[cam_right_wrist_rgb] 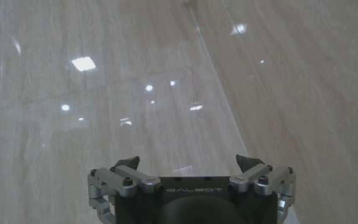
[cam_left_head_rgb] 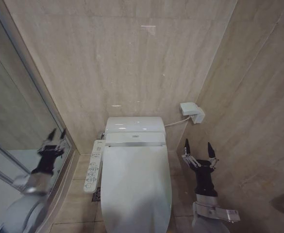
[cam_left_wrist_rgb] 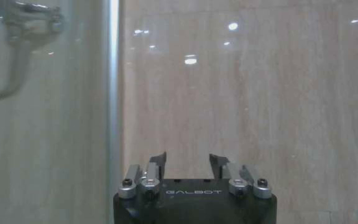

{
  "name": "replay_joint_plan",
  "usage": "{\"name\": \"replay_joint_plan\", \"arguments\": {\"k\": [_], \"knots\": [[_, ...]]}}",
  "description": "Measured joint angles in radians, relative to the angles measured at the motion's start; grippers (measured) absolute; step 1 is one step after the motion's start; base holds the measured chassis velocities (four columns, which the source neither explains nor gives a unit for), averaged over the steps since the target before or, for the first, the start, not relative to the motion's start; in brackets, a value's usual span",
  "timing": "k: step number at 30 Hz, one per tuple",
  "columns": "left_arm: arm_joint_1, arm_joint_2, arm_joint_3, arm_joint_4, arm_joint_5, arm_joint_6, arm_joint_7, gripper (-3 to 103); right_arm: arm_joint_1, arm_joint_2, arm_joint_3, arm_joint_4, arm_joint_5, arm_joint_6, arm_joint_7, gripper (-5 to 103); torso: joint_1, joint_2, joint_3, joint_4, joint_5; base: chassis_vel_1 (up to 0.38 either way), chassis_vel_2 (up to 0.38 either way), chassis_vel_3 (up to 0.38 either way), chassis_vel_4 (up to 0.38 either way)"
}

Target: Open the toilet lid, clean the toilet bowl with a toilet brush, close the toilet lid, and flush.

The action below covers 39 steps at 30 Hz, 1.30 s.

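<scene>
The toilet lid (cam_left_head_rgb: pixel 136 187) lies shut over the bowl at lower centre of the head view, the button panel (cam_left_head_rgb: pixel 93 166) along its left edge. Left gripper (cam_left_head_rgb: pixel 57 133) hovers at middle left beside the glass shower door (cam_left_head_rgb: pixel 15 121), fingers apart and empty; right gripper (cam_left_head_rgb: pixel 199 147) stands at lower right near the wall, jaws wide, holding nothing. To lift the lid well, likely catch its front rim from below, not the panel
</scene>
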Motion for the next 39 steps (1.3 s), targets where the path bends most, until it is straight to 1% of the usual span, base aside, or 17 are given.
{"name": "replay_joint_plan", "arguments": {"k": [1,2,3,4,6,11,12,17,18,28,39], "knots": [[0.040,-0.027,-0.019,-0.035,0.004,0.000,0.000,33,-0.002,0.000,0.004,0.004,0.000,0.000,0.001,100,0.000,0.000,0.000,0.0001,-0.0004,0.000,0.000,0.000,0.000],[0.040,-0.027,-0.019,-0.035,0.004,0.000,0.000,33,-0.002,0.000,0.004,0.004,0.000,0.000,0.001,100,0.000,0.000,0.000,0.0001,-0.0004,0.000,0.000,0.000,0.000],[0.066,-0.049,-0.031,-0.060,0.009,-0.001,0.001,33,-0.003,0.000,0.007,0.007,0.000,0.001,0.001,100,0.000,0.000,0.000,0.0001,-0.0005,0.000,0.000,0.000,0.000],[0.092,-0.073,-0.041,-0.084,0.014,-0.004,0.001,60,-0.004,0.000,0.011,0.011,0.001,0.001,0.002,100,0.000,0.000,0.000,0.0001,-0.0003,0.000,0.000,0.000,0.000],[0.141,-0.117,-0.048,-0.126,0.035,-0.019,0.005,60,-0.010,0.000,0.019,0.023,0.004,0.001,0.004,100,0.000,0.000,0.000,-0.0001,-0.0004,0.000,0.000,0.000,0.000],[0.159,-0.131,-0.037,-0.143,0.058,-0.034,0.013,60,-0.023,0.001,0.026,0.035,0.004,0.001,0.013,100,0.000,0.000,0.000,-0.0004,-0.0004,0.000,0.000,0.000,0.000],[0.156,-0.132,-0.032,-0.145,0.061,-0.034,0.017,87,-0.030,0.002,0.029,0.037,0.003,0.001,0.015,100,0.000,0.000,0.000,-0.0004,-0.0003,0.000,0.000,0.000,0.000],[0.137,-0.137,-0.010,-0.118,0.077,-0.036,0.024,87,-0.051,0.002,0.045,0.046,-0.004,0.004,0.026,100,0.000,0.000,0.000,-0.0003,-0.0004,0.000,0.000,0.000,0.000],[0.136,-0.140,-0.005,-0.114,0.081,-0.038,0.026,100,-0.055,0.001,0.048,0.050,-0.003,0.006,0.029,100,0.000,0.000,0.000,-0.0002,-0.0004,0.000,0.000,0.000,0.000],[0.131,-0.155,0.016,-0.107,0.094,-0.049,0.040,100,-0.095,-0.010,0.058,0.078,0.000,0.034,0.029,100,0.001,0.000,0.000,-0.0001,-0.0005,0.014,-0.020,-0.021,0.013],[0.131,-0.155,0.005,-0.105,0.093,-0.050,0.044,100,-0.101,-0.003,0.048,0.075,-0.002,0.042,0.028,100,0.000,0.000,0.000,0.0000,-0.0006,0.174,-0.170,-0.158,0.173]]}}
